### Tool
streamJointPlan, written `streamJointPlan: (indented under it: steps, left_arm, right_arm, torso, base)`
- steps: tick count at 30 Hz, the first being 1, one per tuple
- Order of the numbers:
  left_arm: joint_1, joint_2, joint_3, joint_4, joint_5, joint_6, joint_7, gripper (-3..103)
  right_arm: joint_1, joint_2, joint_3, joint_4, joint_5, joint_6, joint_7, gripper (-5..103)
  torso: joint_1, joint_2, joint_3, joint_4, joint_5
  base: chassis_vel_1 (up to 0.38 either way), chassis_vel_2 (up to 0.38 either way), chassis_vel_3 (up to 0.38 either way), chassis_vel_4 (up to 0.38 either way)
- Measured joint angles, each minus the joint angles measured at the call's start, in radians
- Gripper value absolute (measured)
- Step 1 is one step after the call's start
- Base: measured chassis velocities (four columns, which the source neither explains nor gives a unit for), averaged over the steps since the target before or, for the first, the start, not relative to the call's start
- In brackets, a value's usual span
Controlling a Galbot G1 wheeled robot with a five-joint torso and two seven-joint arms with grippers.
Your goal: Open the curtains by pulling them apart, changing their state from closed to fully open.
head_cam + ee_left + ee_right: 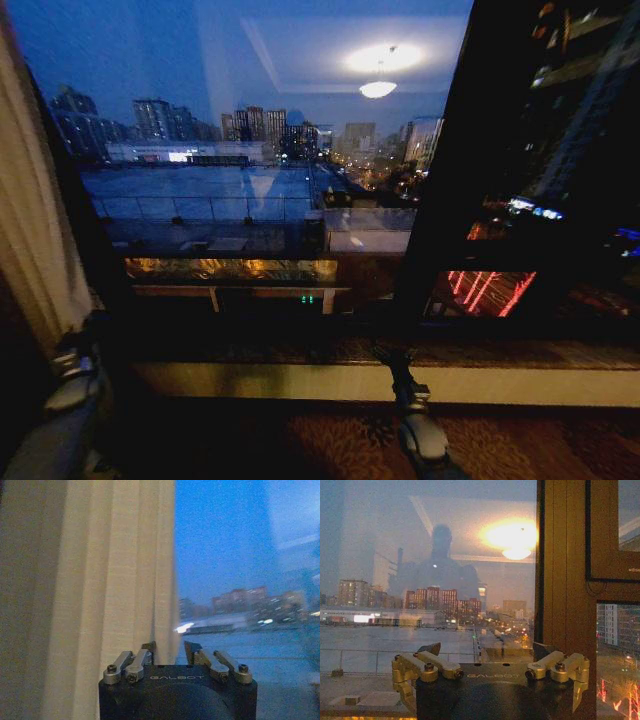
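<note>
Where the dim head view cuts off at its left edge, one of the curtains (30,200) hangs as a gathered off-white panel, its top and foot out of frame. The left pincer (170,652) sits low beside it, fingers apart, one fingertip (149,649) right at the fabric's edge; contact is unclear. The right pincer (487,652) faces the window glass (430,580) by the dark frame (565,580), fingers wide apart, empty.

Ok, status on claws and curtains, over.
Left claw open, beside left curtain, not gripping. Right claw open, facing bare window glass. Nothing in the way.
</note>
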Motion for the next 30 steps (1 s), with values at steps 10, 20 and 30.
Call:
streamJointPlan:
  steps: [10,20,30]
  left_arm:
    - [0.284,-0.170,-0.042,-0.312,-0.048,0.018,0.028,69]
    - [0.421,-0.255,-0.013,-0.441,0.072,-0.155,0.108,100]
    - [0.500,-0.317,0.093,-0.602,-0.008,-0.107,0.100,100]
  right_arm:
    - [0.000,0.000,0.000,0.000,0.000,0.000,0.000,100]
    - [0.000,0.000,0.000,0.000,0.000,0.000,0.000,100]
    - [0.000,0.000,0.000,0.000,0.000,0.000,0.000,100]
  torso:
    - [0.000,0.000,0.000,0.0003,0.0001]
    - [0.000,0.000,0.000,0.0002,0.0002]
    - [0.000,0.000,0.000,0.0002,0.0001]
  base:
    - [0.000,0.000,0.000,0.000]
    - [0.000,0.000,0.000,0.000]
    - [0.000,0.000,0.000,0.000]
